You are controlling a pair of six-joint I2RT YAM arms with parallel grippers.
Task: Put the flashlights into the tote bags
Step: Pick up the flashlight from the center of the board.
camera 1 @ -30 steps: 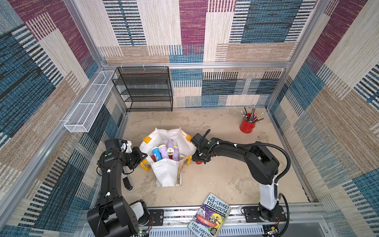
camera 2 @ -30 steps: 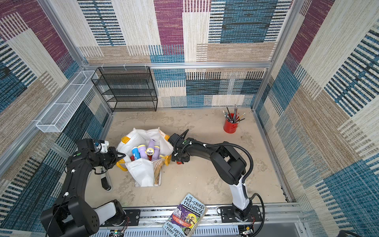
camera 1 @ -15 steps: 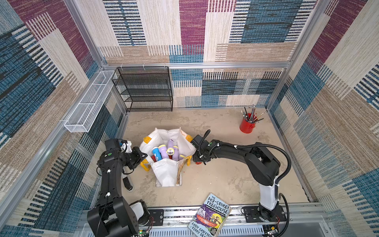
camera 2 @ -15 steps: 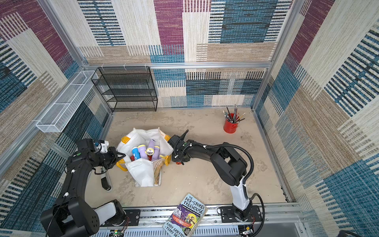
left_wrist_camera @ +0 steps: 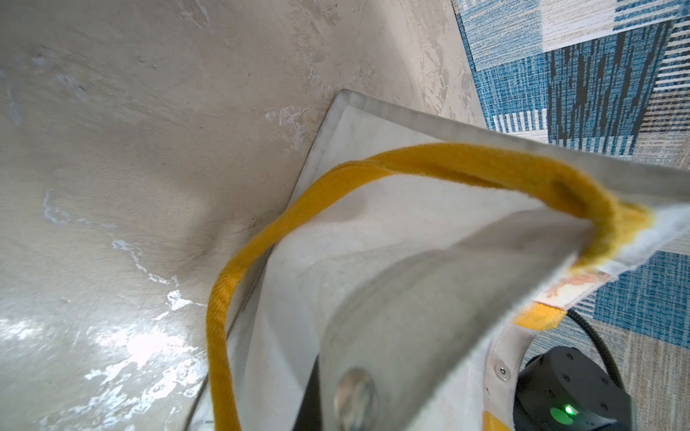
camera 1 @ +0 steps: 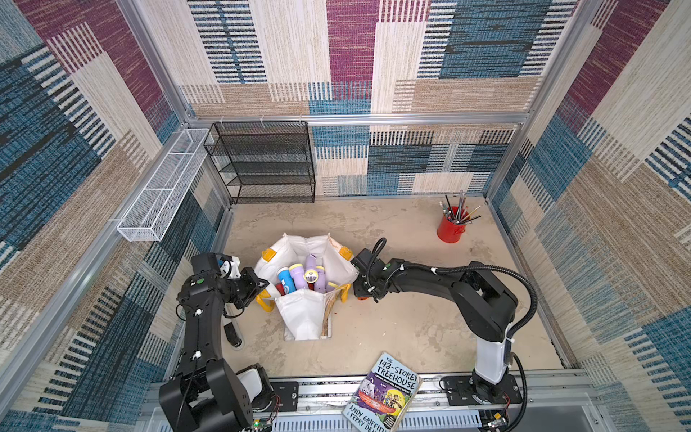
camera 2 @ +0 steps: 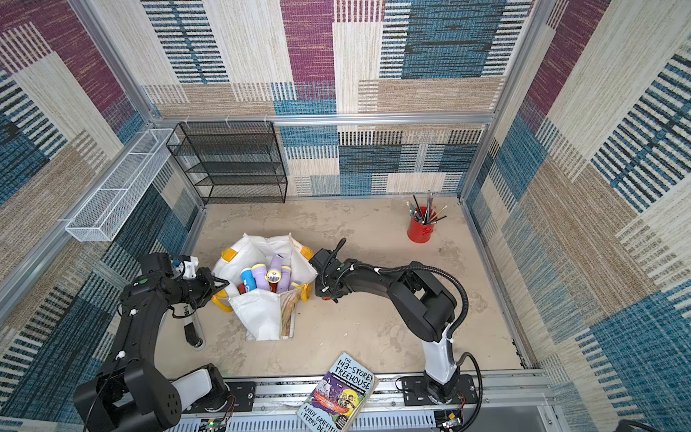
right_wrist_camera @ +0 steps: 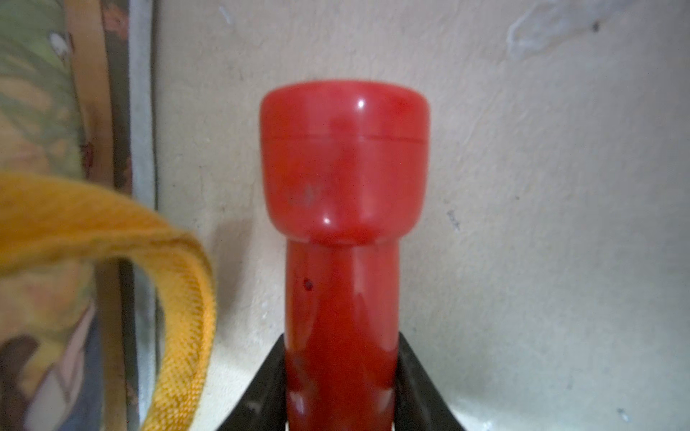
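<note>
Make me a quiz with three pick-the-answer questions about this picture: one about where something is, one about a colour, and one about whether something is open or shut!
1. Where on the table does the red cup of pencils stand?
A) near left corner
B) far right corner
C) dead centre

2. What colour is the flashlight that the right tool has between its fingers?
A) blue
B) pale green
C) red

3. How is the mouth of the tote bag?
A) spread open
B) zipped shut
C) folded flat

Answers:
1 B: in both top views the cup stands by the far right corner.
2 C: the right wrist view shows a red body and head between the black fingers.
3 A: from above, a blue flashlight shows inside the bag.
</note>
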